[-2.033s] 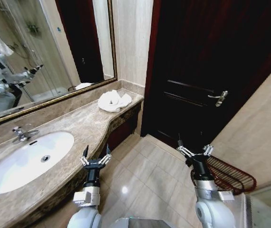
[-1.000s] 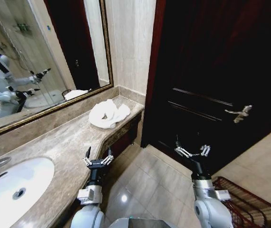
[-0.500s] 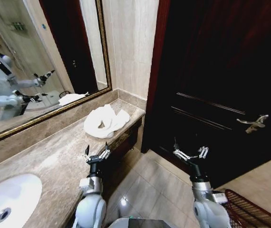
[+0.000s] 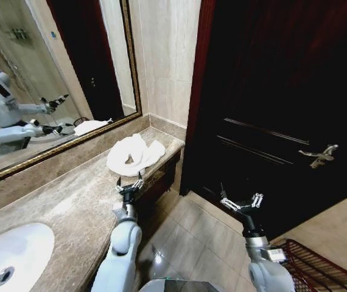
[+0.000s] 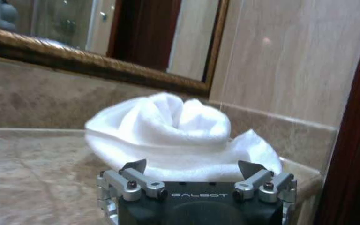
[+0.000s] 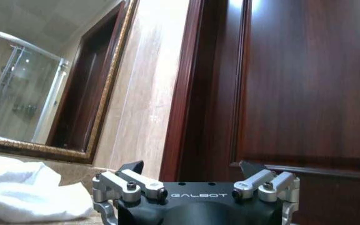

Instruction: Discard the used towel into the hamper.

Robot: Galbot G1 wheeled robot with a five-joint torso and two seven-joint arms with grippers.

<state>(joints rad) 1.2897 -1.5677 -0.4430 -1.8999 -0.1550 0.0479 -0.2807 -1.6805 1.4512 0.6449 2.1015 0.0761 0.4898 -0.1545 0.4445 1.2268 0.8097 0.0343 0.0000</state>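
The left pincer [image 4: 129, 185], spread wide and empty, is held just short of the crumpled white towel [image 4: 134, 154] on the beige marble counter [image 4: 70, 201]; the right pincer [image 4: 241, 201], likewise agape and empty, is held above the floor, with the dark reddish-brown wire hamper [image 4: 319, 267] beside it.

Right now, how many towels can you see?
1 real towel, crumpled on the counter's far end by the door, just beyond the left end effector. The mirror repeats it; others may be hidden.

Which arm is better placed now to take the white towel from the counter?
Probably the left. The left gripper is open above the counter edge, facing the towel close ahead. The right gripper, also open, hangs over the floor by the dark door.
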